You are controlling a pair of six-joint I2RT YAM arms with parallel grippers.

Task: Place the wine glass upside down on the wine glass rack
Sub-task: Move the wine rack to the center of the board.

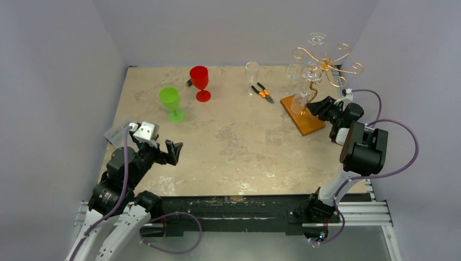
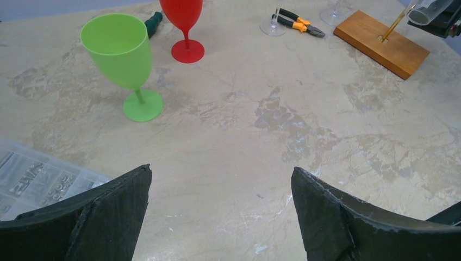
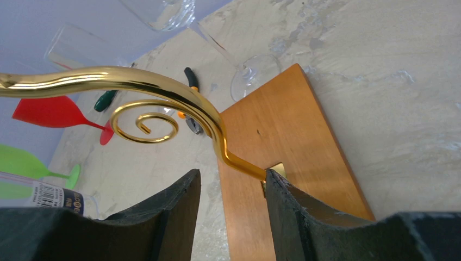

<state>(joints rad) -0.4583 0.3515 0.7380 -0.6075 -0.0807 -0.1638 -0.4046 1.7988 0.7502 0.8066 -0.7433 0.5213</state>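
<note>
— At the foot of the wine glass rack (image 3: 108,75), what have your right fingers got?
— My right gripper (image 3: 232,174) stands partly open. Its fingers (image 3: 163,217) sit short of the gold stem, above the wooden base (image 3: 282,136), and neither pad is against the stem. I see nothing clamped. A clear wine glass (image 2: 429,10) tilts just beside the stem, outside those fingers.
— And the left?
— My left gripper (image 2: 221,171) is spread wide and holds nothing. It is well away from the rack, over bare table (image 2: 244,125).
— Containers?
— A hanging glass (image 1: 313,69) is up on one rack arm, and a standing glass (image 3: 163,11) is just beyond the base. The red glass (image 2: 184,16) and green glass (image 2: 117,51) stand upright farther off; the green is empty. Farthest from the rack, an organiser box (image 2: 32,179) has small parts in its compartments.
</note>
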